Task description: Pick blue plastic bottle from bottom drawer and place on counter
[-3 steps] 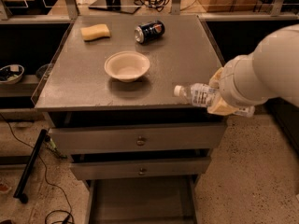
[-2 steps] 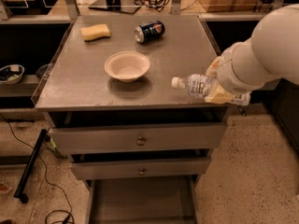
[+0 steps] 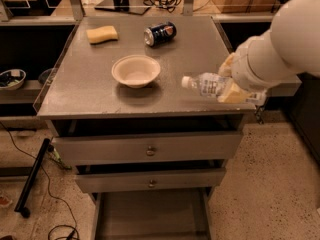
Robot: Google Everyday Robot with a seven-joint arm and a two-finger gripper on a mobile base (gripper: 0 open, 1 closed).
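The gripper [image 3: 226, 82] reaches in from the right on a bulky white arm [image 3: 280, 44] and sits over the right-hand part of the counter [image 3: 95, 91], near its front edge. Its pale yellow fingers [image 3: 234, 93] are closed around the base end of the blue plastic bottle [image 3: 206, 84]. The bottle lies roughly level, its white cap pointing left toward the bowl [image 3: 136, 70]. It is low over the grey surface, though I cannot tell whether it touches. The bowl stands upright near the counter's middle, apart from the bottle. A yellow sponge [image 3: 102, 34] and a dark blue soda can [image 3: 160, 33] on its side lie toward the back. Below, the bottom drawer [image 3: 150, 216] is pulled out beneath two knobbed drawers [image 3: 150, 149].
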